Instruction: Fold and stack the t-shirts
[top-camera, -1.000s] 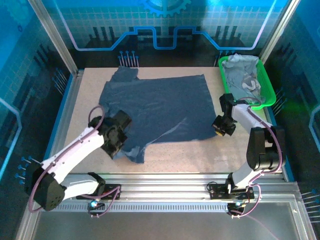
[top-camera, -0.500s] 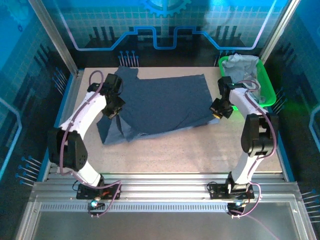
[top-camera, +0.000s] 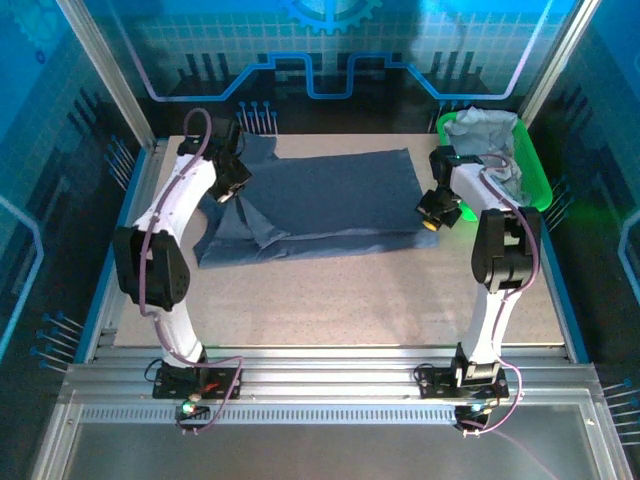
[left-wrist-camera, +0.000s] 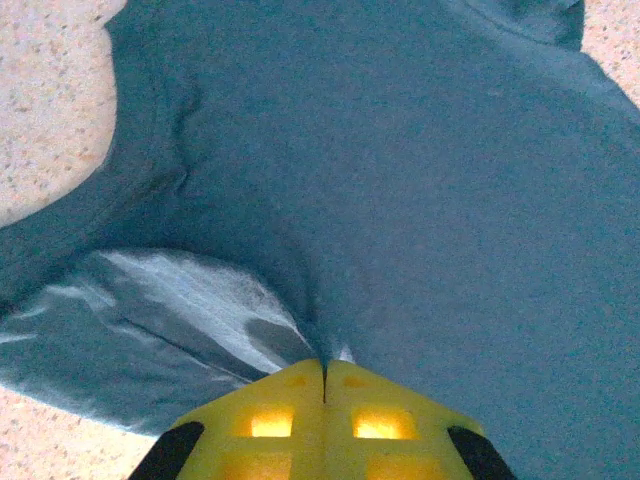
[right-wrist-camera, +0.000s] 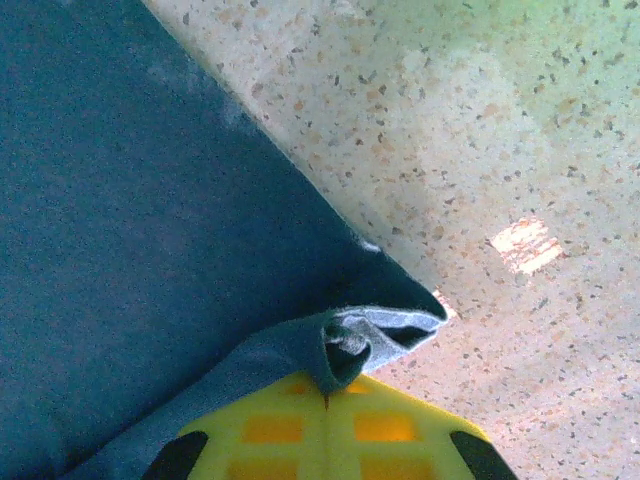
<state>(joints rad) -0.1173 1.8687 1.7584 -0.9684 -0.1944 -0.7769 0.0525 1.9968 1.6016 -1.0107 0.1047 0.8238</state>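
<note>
Clamped shut at the left gripper (left-wrist-camera: 323, 372) on a pucker of the dark shirt (top-camera: 330, 195), with the pale inner side showing just left of the pinch. Clamped likewise at the right gripper (right-wrist-camera: 327, 395) on a rolled corner of the same shirt, with bare table (right-wrist-camera: 480, 150) beyond it to the right. From above: held at both ends, the left near the sleeve, the right at the near-right corner. Lying doubled on the far half of the table, long axis left to right, straight between the two grippers and stretching inward from each. Probably next: release, then a crosswise fold carrying one end along that axis. Closer on the right to the tray (top-camera: 515, 211) and its paler shirts (top-camera: 480, 135).
</note>
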